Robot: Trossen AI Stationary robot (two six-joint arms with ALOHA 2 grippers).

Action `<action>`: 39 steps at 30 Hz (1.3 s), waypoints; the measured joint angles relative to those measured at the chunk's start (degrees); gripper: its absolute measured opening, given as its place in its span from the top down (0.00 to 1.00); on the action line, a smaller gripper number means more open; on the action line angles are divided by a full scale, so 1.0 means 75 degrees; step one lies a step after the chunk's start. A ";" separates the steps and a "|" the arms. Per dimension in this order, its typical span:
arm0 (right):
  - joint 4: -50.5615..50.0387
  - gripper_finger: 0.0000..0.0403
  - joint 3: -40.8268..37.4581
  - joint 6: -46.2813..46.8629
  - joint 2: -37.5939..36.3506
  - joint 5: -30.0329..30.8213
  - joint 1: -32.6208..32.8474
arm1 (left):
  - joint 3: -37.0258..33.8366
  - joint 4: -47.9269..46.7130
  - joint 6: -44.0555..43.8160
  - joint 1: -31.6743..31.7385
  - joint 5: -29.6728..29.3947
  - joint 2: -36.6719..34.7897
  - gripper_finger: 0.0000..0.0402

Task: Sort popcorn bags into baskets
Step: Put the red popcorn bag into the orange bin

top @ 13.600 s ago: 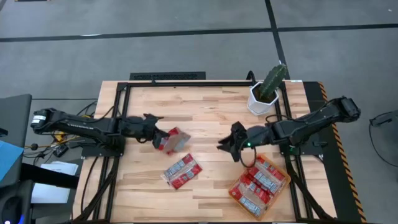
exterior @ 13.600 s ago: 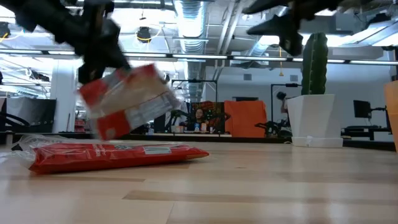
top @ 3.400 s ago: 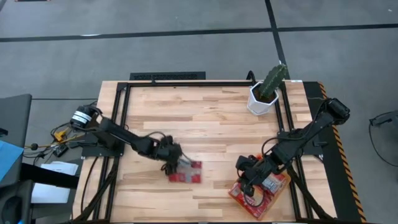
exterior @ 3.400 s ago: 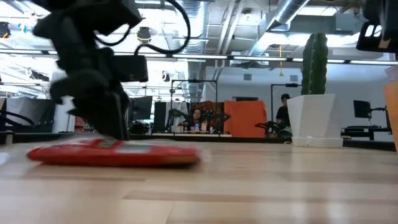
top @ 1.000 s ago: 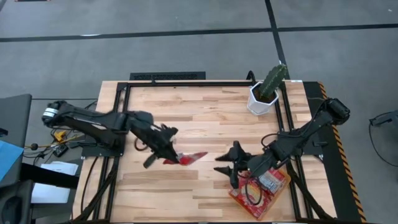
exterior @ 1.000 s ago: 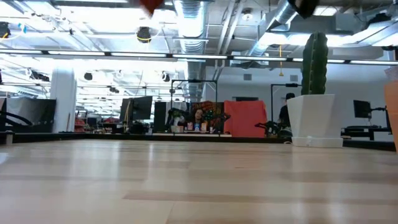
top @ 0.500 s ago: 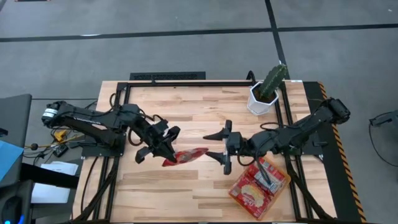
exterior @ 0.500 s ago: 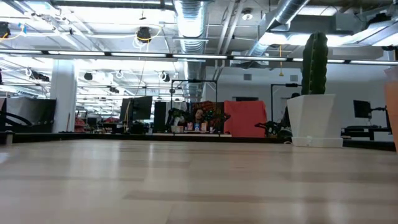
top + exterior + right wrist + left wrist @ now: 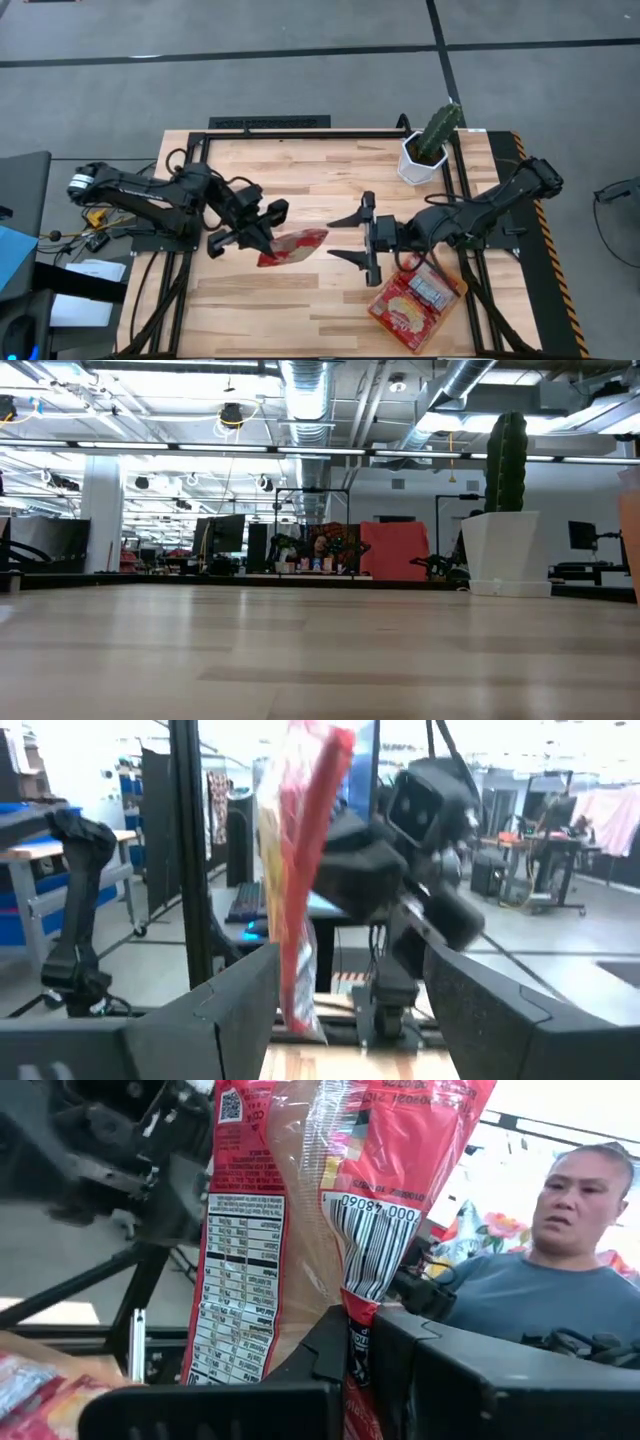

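My left gripper (image 9: 262, 232) is shut on a larger red-orange popcorn bag (image 9: 294, 246) with a yellowish middle, held up over the table's centre left. In the left wrist view the bag (image 9: 300, 1200) stands up beyond my left gripper (image 9: 358, 1335). My right gripper (image 9: 344, 239) hangs open, level, facing the bag's free end from the right. In its wrist view the bag (image 9: 300, 870) stands edge-on ahead of my right gripper (image 9: 350, 975), touching neither finger. The orange basket (image 9: 380, 318) with several packets sits at the near right. My left gripper pinches the bag's end by the barcode (image 9: 360, 1295) between its two fingers. The fingers come from the table's left, slanting a little upward. The bag reaches out beyond the fingertips toward the right gripper, lifted clear of the table.
A white pot with a cactus (image 9: 425, 150) stands at the far right, also in the low view (image 9: 505, 510). A black frame (image 9: 300, 133) runs around the table. A person (image 9: 560, 1270) shows beyond the table in the left wrist view.
My left gripper has risen and tipped its fingers upward, so the bag turned broader toward the overhead camera. My right gripper has lifted away from the basket and gone toward the table's left, rolling until its open fingers face the bag.
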 joint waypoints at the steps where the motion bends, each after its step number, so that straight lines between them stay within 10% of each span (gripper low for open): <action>1: -0.0021 0.33 0.0074 -0.0014 0.0000 -0.0098 -0.0038 | 0.0006 0.0029 -0.0002 0.0000 -0.0030 0.0042 0.99; 19: -0.0344 0.36 0.0368 0.0082 0.0000 -0.0882 -0.0267 | -0.0003 0.0885 -0.0505 0.0358 0.0124 0.1159 0.98; 29: -0.0779 0.92 0.0368 0.0048 -0.0026 -0.0926 -0.0433 | -0.0006 0.0831 -0.0595 0.0616 -0.0222 0.1402 0.96; 39: -0.1665 0.94 0.0365 0.0135 -0.0555 -0.0719 -0.0465 | 0.0001 0.0650 -0.0556 0.1035 0.0171 0.1396 0.69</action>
